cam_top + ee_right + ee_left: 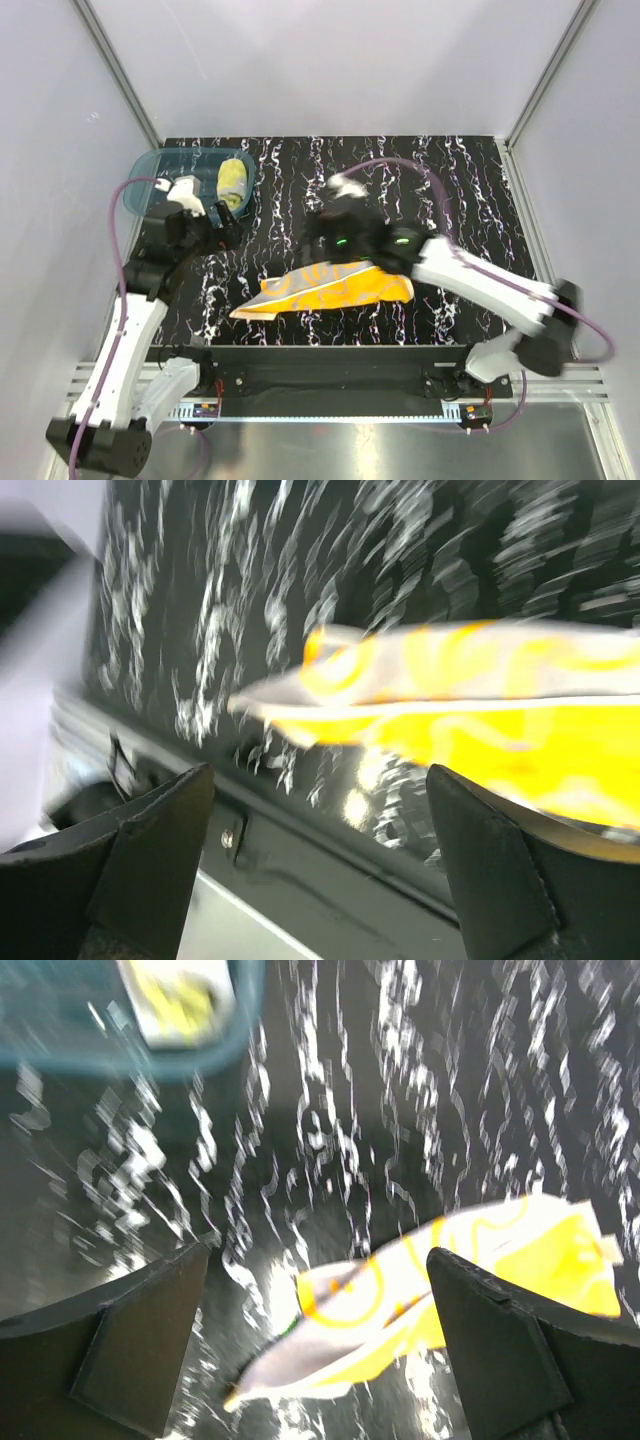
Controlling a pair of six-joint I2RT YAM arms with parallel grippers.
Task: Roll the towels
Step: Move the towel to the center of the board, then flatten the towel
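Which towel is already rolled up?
The pale yellow towel: it sits as a roll inside the teal basin. The orange towel lies spread out and unrolled on the black table.

Overhead plus two close wrist views, orange towel (330, 288) common

A translucent teal basin (150, 166) sits on the far left corner of the black, white-veined tabletop (450, 190) — just beyond the left claw (318, 1255), off to its left. Below the right claw (320, 775) the table's near edge meets a dark rail (300, 855) — one screw shows.
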